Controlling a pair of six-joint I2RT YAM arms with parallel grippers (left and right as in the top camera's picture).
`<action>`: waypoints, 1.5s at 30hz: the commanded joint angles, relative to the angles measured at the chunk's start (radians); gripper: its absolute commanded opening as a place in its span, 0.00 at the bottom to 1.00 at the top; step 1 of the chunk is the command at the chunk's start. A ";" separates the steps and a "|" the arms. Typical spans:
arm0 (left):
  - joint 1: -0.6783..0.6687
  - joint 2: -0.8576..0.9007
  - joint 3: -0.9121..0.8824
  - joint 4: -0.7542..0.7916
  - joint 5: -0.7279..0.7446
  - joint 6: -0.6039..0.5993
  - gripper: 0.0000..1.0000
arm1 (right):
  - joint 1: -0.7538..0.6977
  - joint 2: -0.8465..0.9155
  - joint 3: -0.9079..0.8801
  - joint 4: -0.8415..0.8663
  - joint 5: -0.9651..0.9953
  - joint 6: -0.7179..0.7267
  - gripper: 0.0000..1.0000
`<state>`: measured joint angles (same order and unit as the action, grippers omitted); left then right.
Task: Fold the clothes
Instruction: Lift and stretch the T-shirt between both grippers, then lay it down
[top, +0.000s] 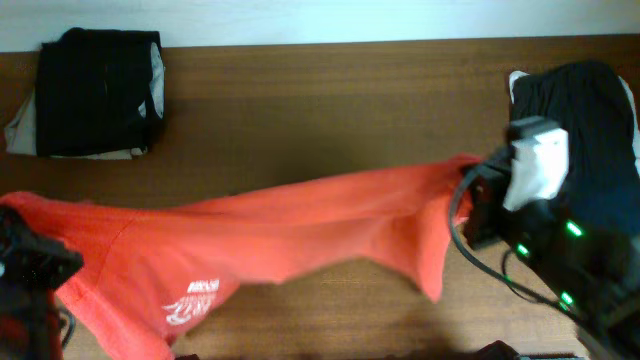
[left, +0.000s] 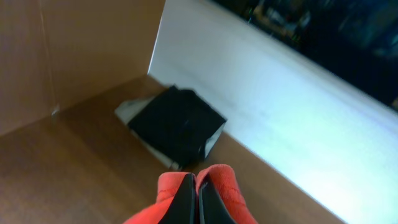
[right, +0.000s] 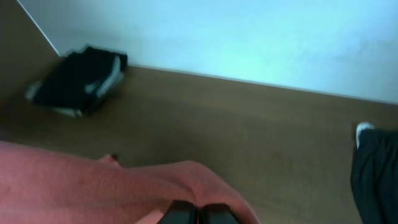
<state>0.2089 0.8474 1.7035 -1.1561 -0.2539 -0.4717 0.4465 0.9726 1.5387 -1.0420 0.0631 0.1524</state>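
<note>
The red-orange T-shirt (top: 300, 225) with white lettering (top: 192, 300) is stretched in the air across the table between both grippers. My left gripper (top: 25, 255) at the far left is shut on one end of the shirt (left: 224, 180); its black fingers (left: 198, 199) pinch the fabric. My right gripper (top: 478, 200) at the right is shut on the other end (right: 155, 183); its fingertips (right: 198, 214) press together on the cloth. A folded black garment (top: 100, 90) lies at the back left. Another black garment (top: 590, 110) lies at the back right.
The brown wooden table (top: 330, 100) runs under the hanging shirt. A pale wall (right: 236, 37) borders the table's far edge. The folded black garment also shows in the left wrist view (left: 177, 124) and the right wrist view (right: 78, 78).
</note>
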 joint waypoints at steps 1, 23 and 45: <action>0.002 0.186 -0.005 -0.030 -0.014 0.017 0.01 | -0.003 0.191 0.000 -0.016 0.024 0.006 0.04; 0.002 0.083 0.333 -0.181 0.161 0.047 0.01 | -0.035 -0.093 0.097 -0.048 0.214 0.078 0.04; -0.226 1.267 0.525 0.187 0.161 0.204 0.99 | -0.507 0.780 0.248 0.112 -0.006 0.055 0.99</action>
<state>-0.0174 2.2696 2.1517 -0.8280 -0.0849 -0.3054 -0.0639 1.8942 1.7763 -0.8387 0.1093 0.2062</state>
